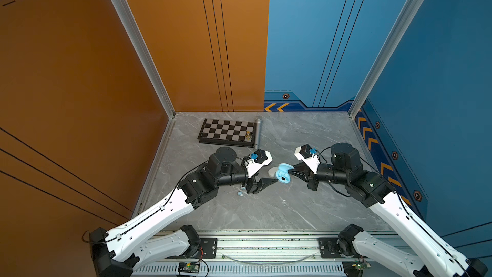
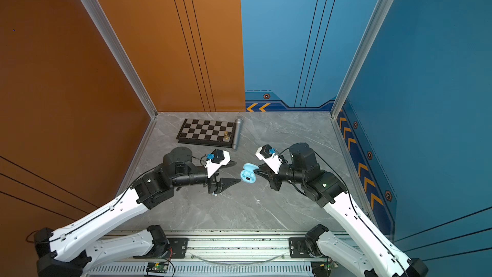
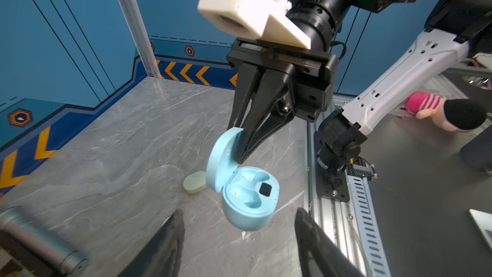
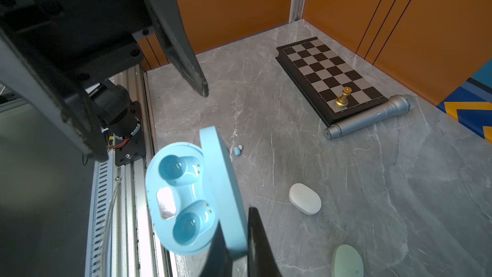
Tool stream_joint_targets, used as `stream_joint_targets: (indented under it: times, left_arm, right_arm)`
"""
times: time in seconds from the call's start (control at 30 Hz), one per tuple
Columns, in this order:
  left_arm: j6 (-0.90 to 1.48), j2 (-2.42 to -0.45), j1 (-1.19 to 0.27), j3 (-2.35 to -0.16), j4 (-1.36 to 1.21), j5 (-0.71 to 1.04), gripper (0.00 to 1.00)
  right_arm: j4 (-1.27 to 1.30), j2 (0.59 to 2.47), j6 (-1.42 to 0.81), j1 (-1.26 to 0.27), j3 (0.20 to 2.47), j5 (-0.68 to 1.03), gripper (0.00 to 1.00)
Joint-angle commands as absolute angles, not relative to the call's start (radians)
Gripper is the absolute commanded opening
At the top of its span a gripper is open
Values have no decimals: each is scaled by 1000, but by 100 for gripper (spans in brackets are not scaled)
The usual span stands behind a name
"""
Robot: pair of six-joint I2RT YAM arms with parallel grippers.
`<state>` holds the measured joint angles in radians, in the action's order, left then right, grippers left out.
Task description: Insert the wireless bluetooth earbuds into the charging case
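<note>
A light blue charging case (image 4: 183, 195) hangs open above the table, and both of its sockets are empty. My right gripper (image 4: 237, 217) is shut on the case's raised lid (image 3: 222, 153). In both top views the case (image 1: 282, 175) sits mid-table between the two arms. My left gripper (image 3: 239, 211) stands open just left of the case (image 2: 248, 175), with nothing between its fingers. A light blue earbud (image 4: 237, 151) lies on the table near the left gripper's base; it also shows in a top view as the small earbud (image 1: 241, 194). No earbud is held.
A shut white case (image 4: 305, 199) and a shut pale green case (image 4: 347, 261) lie on the table beside the blue one. At the back stand a chessboard (image 1: 227, 132) with a gold piece (image 1: 248, 135) and a silver microphone (image 1: 257, 134). An aluminium rail (image 1: 266, 246) runs along the front.
</note>
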<state>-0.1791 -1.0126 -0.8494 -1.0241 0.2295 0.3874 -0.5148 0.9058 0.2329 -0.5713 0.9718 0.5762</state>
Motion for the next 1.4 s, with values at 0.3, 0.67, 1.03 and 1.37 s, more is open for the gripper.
stream_joint_targets:
  times: [0.3,0.67,1.03,1.37]
  left_arm:
    - [-385,-1137,-872,-1169,375,312,49]
    - [-380,-1162,-899,-1177,375,311,23]
    - [-313,-1123,-885,-1127,370,224,0]
    - [-114,-887,-724,-924,337,55,0]
  right_arm:
    - [-522,950,269,-663,1034,483,0]
    - [-517,963,269,-693,1031,471,0]
    - [-473,946,241,-688,1033,462,16]
    - [-334,940,7,-637,982,450,42]
